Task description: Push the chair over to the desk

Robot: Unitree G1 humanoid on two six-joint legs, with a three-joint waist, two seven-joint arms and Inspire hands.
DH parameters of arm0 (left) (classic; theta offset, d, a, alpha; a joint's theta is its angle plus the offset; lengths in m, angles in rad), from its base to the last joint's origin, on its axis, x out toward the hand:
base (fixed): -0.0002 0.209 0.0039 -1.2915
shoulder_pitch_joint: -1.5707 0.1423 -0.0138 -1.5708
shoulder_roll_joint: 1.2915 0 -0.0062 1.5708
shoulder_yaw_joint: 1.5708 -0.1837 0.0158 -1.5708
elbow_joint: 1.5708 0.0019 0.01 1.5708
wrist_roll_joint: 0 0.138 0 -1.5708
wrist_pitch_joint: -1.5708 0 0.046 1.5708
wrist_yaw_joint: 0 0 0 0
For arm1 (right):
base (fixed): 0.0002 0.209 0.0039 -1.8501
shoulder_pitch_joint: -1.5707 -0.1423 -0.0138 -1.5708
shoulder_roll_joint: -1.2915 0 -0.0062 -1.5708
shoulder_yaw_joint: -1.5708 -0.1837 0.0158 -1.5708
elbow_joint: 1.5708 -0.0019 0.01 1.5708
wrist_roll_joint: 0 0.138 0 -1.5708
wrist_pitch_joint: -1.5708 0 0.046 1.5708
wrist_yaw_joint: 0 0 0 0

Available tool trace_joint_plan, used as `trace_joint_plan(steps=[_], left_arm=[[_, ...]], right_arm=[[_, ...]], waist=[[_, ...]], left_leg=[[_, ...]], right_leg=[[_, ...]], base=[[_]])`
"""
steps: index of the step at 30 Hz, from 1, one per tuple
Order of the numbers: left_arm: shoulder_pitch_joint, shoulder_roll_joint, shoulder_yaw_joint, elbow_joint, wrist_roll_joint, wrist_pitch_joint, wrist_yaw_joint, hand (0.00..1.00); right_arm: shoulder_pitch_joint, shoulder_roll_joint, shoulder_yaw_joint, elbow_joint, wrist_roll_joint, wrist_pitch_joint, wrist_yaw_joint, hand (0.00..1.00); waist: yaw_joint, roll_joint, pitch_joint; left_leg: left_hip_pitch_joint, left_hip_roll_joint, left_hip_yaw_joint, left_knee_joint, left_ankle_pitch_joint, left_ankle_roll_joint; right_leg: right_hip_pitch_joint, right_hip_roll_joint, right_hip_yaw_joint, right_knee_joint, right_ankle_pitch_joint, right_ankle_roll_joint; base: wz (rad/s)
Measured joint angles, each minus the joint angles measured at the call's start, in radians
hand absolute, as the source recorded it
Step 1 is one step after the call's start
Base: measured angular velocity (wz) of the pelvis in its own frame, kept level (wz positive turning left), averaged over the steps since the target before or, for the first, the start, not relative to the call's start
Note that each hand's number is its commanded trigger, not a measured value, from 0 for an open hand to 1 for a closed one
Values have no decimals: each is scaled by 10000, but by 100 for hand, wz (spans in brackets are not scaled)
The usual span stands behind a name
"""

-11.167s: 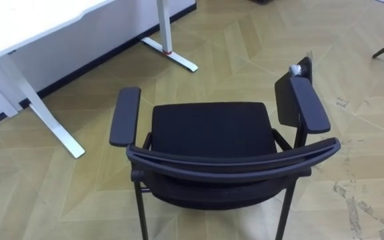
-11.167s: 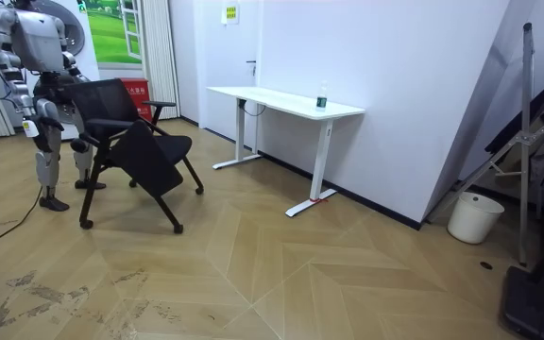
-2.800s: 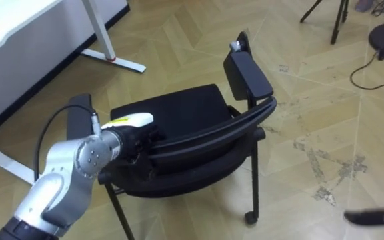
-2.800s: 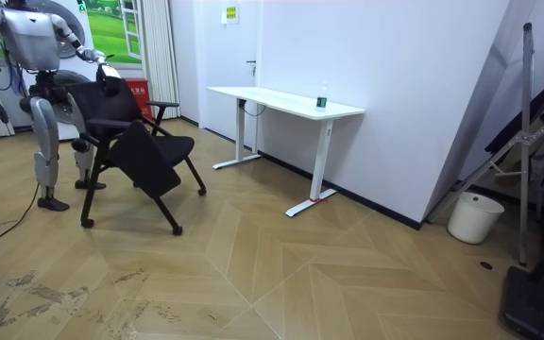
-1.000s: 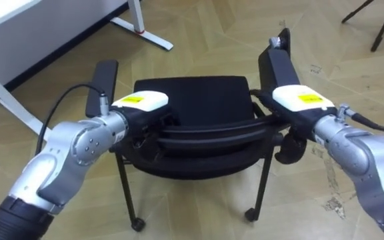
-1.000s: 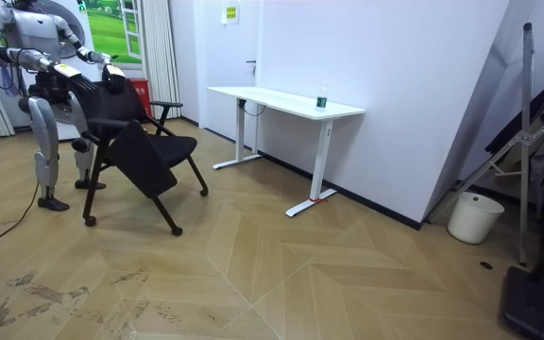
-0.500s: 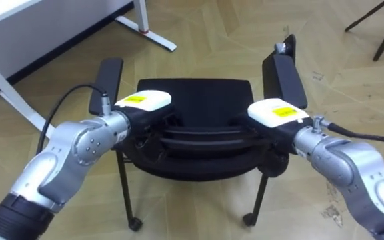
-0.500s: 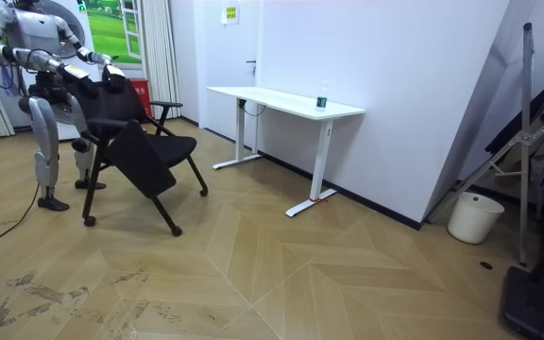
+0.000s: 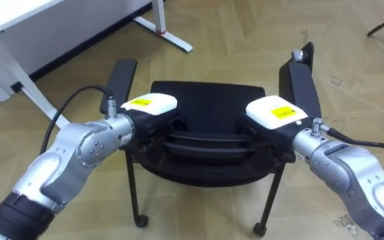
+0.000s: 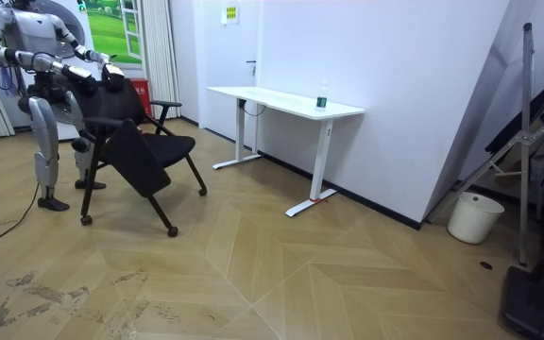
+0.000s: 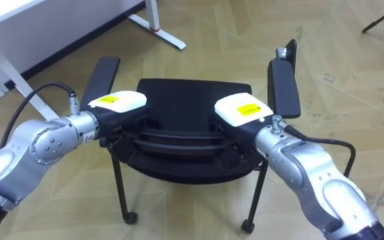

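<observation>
The black chair (image 9: 209, 107) with two armrests stands right in front of me, its seat facing away towards the white desk (image 9: 39, 23). Both hands lie on its curved backrest rail (image 9: 209, 143). My left hand (image 9: 151, 107) is curled round the rail's left part. My right hand (image 9: 275, 113) is closing round its right part, beside the right armrest (image 9: 302, 87). The fingertips of both hands are hidden under the rail. In the room view I stand upright behind the chair (image 10: 140, 142) at the far left, arms stretched to its back.
The desk (image 10: 286, 102) stands against the wall beyond the chair, a small bottle (image 10: 322, 97) on it; its white foot (image 9: 172, 37) reaches out over the wood floor. A white bucket (image 10: 470, 217) and a folded stand (image 10: 527, 123) are far off on the room view's right.
My right hand has come up onto the backrest rail and its fingers are closing round it. The left hand keeps its hold. The camera has shifted a little.
</observation>
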Motion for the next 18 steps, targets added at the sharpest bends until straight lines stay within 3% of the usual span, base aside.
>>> trace_joint_plan(steps=[4,18], left_arm=[[5,58,-5,2,4,0,41,100],[25,166,-51,16,76,51,126,100]], right_arm=[[4,-37,41,190,-67,-359,-316,100],[27,-181,413,239,-74,-470,-780,100]], waist=[[16,2,-2],[-43,-27,-12]], left_leg=[[-12,0,-14,18,0,1],[-180,20,-252,355,-14,20]], right_leg=[[1,-6,-29,16,0,0],[89,-28,-349,79,-2,0]], base=[[0],[5]])
